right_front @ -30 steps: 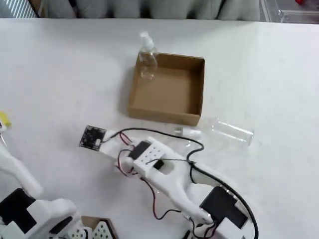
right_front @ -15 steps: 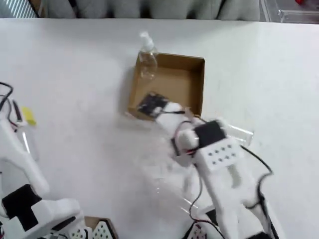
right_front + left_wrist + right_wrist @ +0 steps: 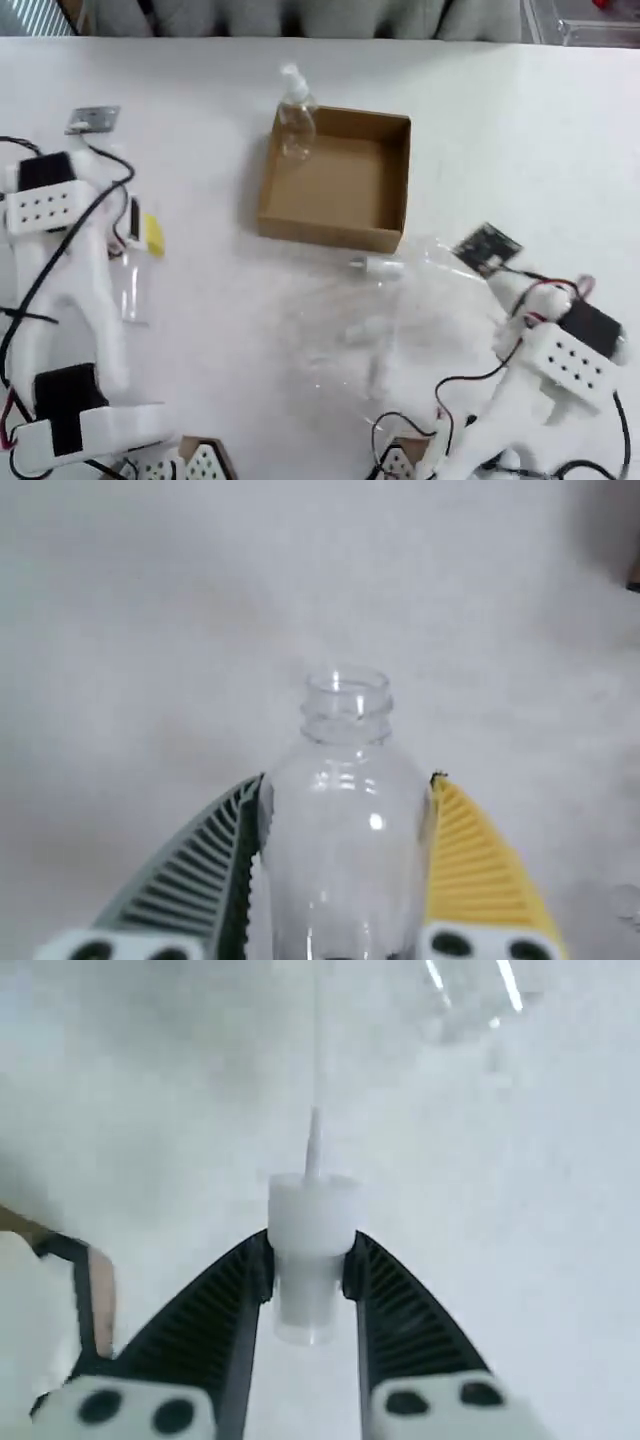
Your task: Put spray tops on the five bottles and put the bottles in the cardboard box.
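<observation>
Bottle (image 3: 345, 820) uncapped, clamped between left fingers (image 3: 200, 865), neck sticking out past them; spray top (image 3: 310, 1230) pinched between right fingers (image 3: 405, 1320), tube pointing beyond them over surface (image 3: 150, 1080).

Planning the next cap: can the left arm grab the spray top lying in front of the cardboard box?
Probably not: the left gripper is shut on an uncapped bottle, though nothing blocks the way to the spray top.

bottle (image 3: 296, 118) at box (image 3: 330, 228) far-left corner | spray top (image 3: 377, 266) before box, on table (image 3: 200, 260)
</observation>
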Tool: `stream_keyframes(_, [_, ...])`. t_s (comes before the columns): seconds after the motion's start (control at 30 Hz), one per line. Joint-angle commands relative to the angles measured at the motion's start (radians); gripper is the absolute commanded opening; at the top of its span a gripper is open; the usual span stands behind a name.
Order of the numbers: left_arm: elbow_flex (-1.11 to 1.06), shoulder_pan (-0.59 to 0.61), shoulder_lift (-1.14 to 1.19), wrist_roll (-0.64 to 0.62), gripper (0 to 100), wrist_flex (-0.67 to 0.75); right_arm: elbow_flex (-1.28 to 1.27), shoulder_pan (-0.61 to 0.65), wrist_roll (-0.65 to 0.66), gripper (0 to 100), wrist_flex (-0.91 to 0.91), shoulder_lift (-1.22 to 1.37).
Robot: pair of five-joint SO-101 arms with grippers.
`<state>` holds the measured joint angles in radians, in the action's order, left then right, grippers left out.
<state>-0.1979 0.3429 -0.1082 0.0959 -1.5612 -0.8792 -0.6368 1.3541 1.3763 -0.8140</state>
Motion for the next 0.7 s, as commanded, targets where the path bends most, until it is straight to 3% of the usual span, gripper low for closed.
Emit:
stream_keyframes(0.0, [-0.043,-0.122,-0.067,-0.054,2,0.052,-0.041,-0.147,0.132,1.7,-0.099,-0.018])
stream_keyframes(0.23, [-0.140,-0.263,-0.068,-0.138,2,0.150,-0.078,-0.251,0.233,1.7,-0.282,0.082])
stream_keyframes(0.37, [-0.160,-0.260,-0.140,-0.137,2,0.150,-0.037,-0.254,0.232,1.7,-0.390,0.271])
stream_keyframes(0.53, [-0.227,-0.259,-0.308,-0.137,2,0.152,0.095,-0.254,0.227,2.1,-0.398,0.484])
stream_keyframes(0.67, [-0.276,-0.259,-0.392,-0.137,2,0.155,0.166,-0.248,0.135,12.6,-0.375,0.536])
